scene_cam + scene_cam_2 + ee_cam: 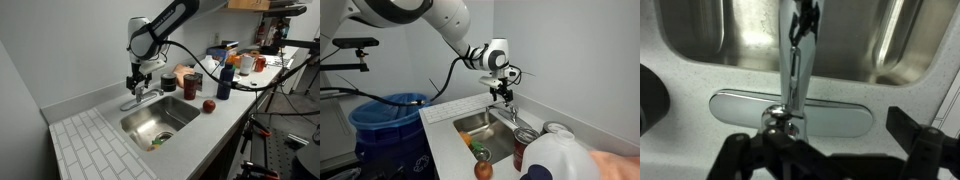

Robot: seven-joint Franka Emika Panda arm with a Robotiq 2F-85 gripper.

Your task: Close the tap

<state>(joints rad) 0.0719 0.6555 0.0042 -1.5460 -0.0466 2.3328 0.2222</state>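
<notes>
Polished chrome marks the tap (797, 70) in the wrist view. Its spout runs from the middle of the picture toward 12 o'clock, out over the steel sink (730, 30). Its flat base plate (845, 112) lies across the pale counter (680, 85). At the rear of the spout, near 6 o'clock, sits the short lever (782, 122).

The gripper (832, 148) enters from the bottom edge with its dark fingers (735, 150) spread wide, one near 7 o'clock and one near 4 o'clock. They pinch nothing. The lever lies between them, nearer the 7 o'clock finger, and whether either one touches it cannot be told.

In an exterior view the arm hangs nose-down just above the tap at the back rim of the sink. A red apple (208, 105) and some cans (192, 85) stand well apart from it, toward 3 o'clock. Whether water is running cannot be told from any view.

The step in hand appears to be lining up on the lever, and the closing itself looks not yet done. The next move likely calls for a small descent so that one finger, or both, bears on the lever. A short, controlled push or swing should then bring it to its shut position. Which way that lies is not plain here, so the push should be gentle, as the smooth lever could slip off a finger.
</notes>
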